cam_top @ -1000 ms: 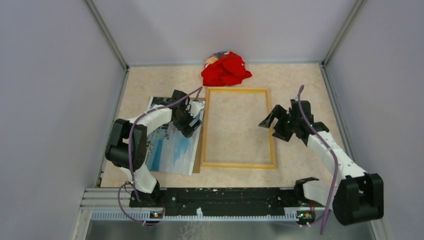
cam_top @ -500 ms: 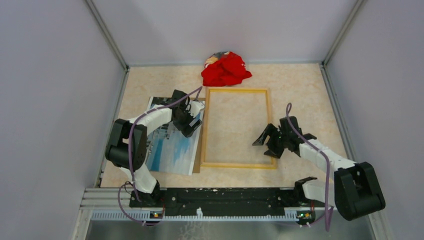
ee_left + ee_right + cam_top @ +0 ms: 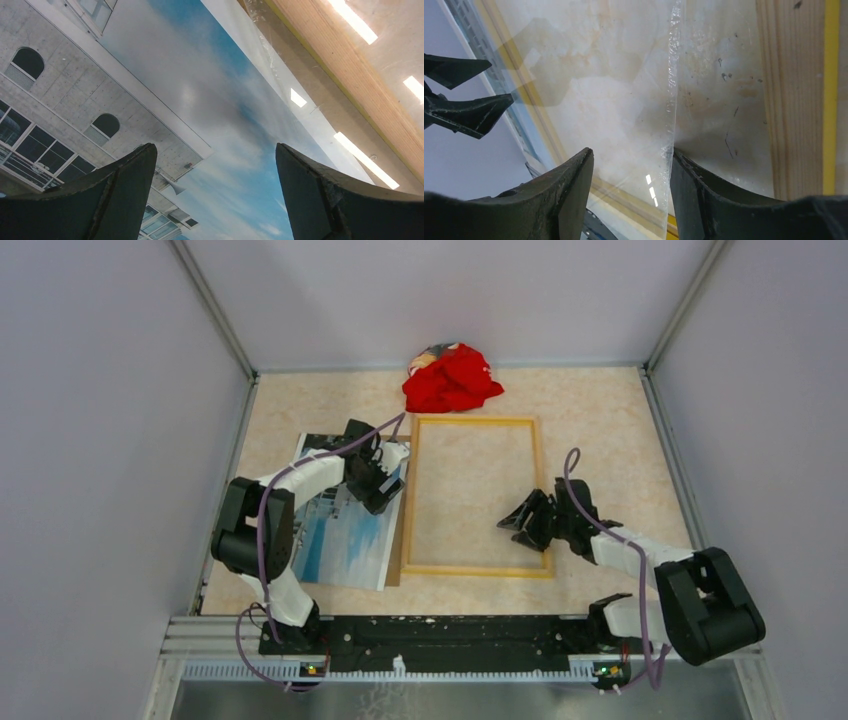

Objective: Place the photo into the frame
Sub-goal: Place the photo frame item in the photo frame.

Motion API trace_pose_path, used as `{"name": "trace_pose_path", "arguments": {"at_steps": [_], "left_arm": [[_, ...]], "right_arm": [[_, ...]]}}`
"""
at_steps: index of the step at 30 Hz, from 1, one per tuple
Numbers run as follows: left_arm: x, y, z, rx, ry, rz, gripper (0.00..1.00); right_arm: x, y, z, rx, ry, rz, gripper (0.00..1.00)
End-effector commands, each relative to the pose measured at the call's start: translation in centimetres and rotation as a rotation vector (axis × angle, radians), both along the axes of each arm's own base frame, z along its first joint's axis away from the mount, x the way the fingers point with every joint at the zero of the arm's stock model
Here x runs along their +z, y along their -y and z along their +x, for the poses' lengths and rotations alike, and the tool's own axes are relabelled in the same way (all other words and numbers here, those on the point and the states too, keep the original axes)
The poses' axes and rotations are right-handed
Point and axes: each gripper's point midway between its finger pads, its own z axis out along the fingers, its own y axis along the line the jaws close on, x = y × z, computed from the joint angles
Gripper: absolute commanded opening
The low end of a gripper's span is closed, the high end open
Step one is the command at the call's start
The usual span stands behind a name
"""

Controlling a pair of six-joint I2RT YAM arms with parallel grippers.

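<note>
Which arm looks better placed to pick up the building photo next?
Left. Its open left gripper is directly over the photo, jaws spread above the printed sky. The right gripper is across at the frame, by its right rail, jaws either side of a clear sheet edge, away from the photo.

photo point(image 3: 345, 535) on the table point(image 3: 600, 410) just left of the frame point(image 3: 477, 569); crumpled cloth point(image 3: 452, 378) just behind the frame

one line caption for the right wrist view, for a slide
Right gripper poised, fingers open, at the edge of a clear sheet beside the pale wooden back of the frame
</note>
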Motion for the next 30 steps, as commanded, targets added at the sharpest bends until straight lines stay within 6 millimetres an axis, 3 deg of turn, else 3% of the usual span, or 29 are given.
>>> {"name": "trace_pose_path", "arguments": {"at_steps": [1,10,19,30], "left_arm": [[0.9,0.9,0.9,-0.005,0.026,-0.018,0.94],[0.7,1.3,0.5,-0.016,0.015,-0.017,0.94],[0.6,1.5,0.2,-0.026,0.005,-0.023,0.94],[0.9,2.0,0.2,-0.033,-0.004,-0.048,0.93]], "right_arm": [[0.1,-0.8,0.6,0.002,0.066,0.04,0.56],[0.6,-1.5,0.7,-0.048,0.134,0.164,0.48],[3.8,-2.5,1.0,-0.057,0.266,0.342,0.41],[6.0,-3.1,2.1,-0.06,0.328,0.382,0.22]]}}
